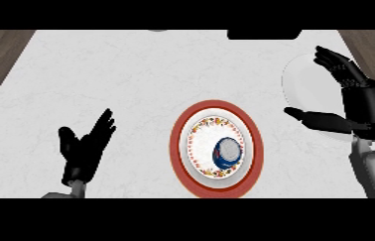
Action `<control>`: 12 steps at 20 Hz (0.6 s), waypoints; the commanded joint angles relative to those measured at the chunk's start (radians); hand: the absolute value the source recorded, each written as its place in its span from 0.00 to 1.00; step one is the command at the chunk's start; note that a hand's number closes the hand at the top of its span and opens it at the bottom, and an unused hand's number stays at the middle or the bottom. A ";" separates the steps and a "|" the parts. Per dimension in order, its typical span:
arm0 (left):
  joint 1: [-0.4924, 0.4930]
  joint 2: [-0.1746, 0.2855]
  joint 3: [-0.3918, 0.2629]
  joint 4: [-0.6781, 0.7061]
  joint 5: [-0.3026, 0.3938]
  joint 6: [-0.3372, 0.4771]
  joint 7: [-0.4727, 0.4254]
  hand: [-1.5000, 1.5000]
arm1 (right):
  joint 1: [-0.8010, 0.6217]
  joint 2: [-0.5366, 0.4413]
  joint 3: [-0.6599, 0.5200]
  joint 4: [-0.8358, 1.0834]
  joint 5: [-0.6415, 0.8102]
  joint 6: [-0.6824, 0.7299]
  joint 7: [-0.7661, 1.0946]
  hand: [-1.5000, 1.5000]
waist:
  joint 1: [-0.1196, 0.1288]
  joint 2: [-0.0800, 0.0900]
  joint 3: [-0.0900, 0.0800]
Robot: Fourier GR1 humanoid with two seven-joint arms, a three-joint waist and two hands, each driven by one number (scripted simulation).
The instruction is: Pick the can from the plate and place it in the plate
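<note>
Resting open and empty at lower left, left hand (82,150). Sitting, seemingly upright, on red-rimmed plate (176,143), can (227,153), with open counter (110,71) surrounding. Hovering spread, gripping nothing, over white plate (304,81) by right edge, right hand (355,103).

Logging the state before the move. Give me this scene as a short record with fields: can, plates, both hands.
can: blue, silver top, on the red-rimmed plate, right of its middle
red-rimmed plate: floral band, mid counter
white plate: far right, partly hidden by the right hand
left hand: open, lower left, holds nothing
right hand: open, overlapping the white plate, holds nothing
task state: can not yet picked
</note>
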 commanded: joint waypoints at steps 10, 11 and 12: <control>-0.017 -0.032 -0.007 0.019 -0.028 0.006 0.004 0.50 | -0.041 -0.231 0.249 -0.265 0.184 0.277 0.466 0.00 | 0.007 0.000 -0.003; -0.001 -0.044 -0.014 0.021 -0.036 0.015 0.012 0.50 | 0.037 -0.253 0.224 -0.323 0.182 0.292 0.454 0.00 | -0.003 -0.002 -0.002; -0.051 -0.030 0.001 0.034 -0.018 -0.009 0.046 0.50 | -0.016 -0.244 0.255 -0.314 0.207 0.299 0.524 0.00 | 0.000 0.000 -0.002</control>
